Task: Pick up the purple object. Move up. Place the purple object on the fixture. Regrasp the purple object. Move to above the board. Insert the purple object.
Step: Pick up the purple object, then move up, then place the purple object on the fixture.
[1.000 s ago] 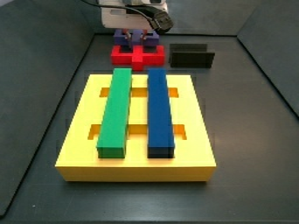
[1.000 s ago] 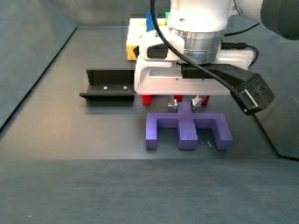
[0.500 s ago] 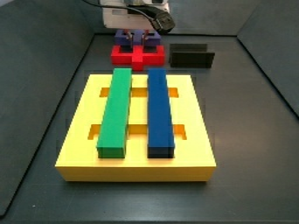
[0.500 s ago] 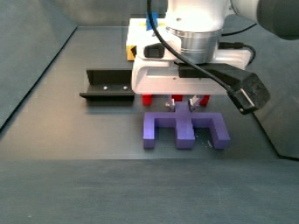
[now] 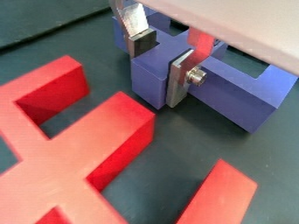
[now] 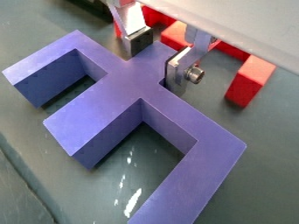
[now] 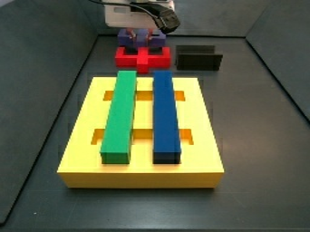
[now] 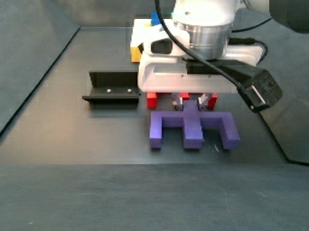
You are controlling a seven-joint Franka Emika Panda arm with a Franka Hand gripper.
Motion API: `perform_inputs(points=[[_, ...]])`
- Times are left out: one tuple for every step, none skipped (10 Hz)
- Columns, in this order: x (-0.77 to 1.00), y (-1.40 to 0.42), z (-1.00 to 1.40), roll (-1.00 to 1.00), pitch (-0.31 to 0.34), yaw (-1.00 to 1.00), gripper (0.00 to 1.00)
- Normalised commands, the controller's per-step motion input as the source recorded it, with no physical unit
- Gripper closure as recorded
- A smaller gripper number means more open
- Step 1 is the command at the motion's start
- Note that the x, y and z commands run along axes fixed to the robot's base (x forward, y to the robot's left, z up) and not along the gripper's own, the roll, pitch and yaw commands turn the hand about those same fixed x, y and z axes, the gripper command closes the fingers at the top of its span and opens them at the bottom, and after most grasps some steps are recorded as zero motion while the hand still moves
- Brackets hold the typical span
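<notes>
Slightly higher now than a second ago, the hand (image 8: 189,106) has stayed over the purple object (image 8: 191,129) in a side view. The purple object has shifted up slightly with the hand.

Left to right in that side view: the fixture (image 8: 111,88), a black open-fronted holder, stands apart on the dark worktop (image 8: 72,180); then the purple object lies flat, a dark purple-blue piece with three prongs pointing toward the camera and a cross bar behind. The red block (image 8: 182,100) shows just behind it, under the hand.

In both wrist views the silver fingers (image 6: 179,70) straddle the raised centre tab of the purple object (image 6: 117,101), one plate on each side, narrow and close against it. The red block (image 5: 82,144) lies just beside.

In a side view the yellow board (image 7: 143,136) carries a green bar (image 7: 119,115) left and a blue bar (image 7: 166,116) right, with the purple object (image 7: 140,41) beyond.
</notes>
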Motion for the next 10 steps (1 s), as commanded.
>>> perform_inputs(points=[[0.00, 0.00, 0.00, 0.00, 0.000, 0.00, 1.00], [0.00, 0.00, 0.00, 0.00, 0.000, 0.00, 1.00], [0.00, 0.00, 0.00, 0.00, 0.000, 0.00, 1.00], [0.00, 0.00, 0.00, 0.00, 0.000, 0.00, 1.00], [0.00, 0.00, 0.00, 0.00, 0.000, 0.00, 1.00], [0.00, 0.00, 0.83, 0.00, 0.000, 0.00, 1.00], [-0.07, -0.02, 0.77, -0.01, 0.030, 0.02, 1.00], [-0.10, -0.02, 0.51, 0.01, 0.023, 0.03, 1.00], [-0.06, -0.01, 0.23, 0.04, -0.001, 0.01, 1.00], [0.00, 0.00, 0.00, -0.01, 0.000, 0.00, 1.00]])
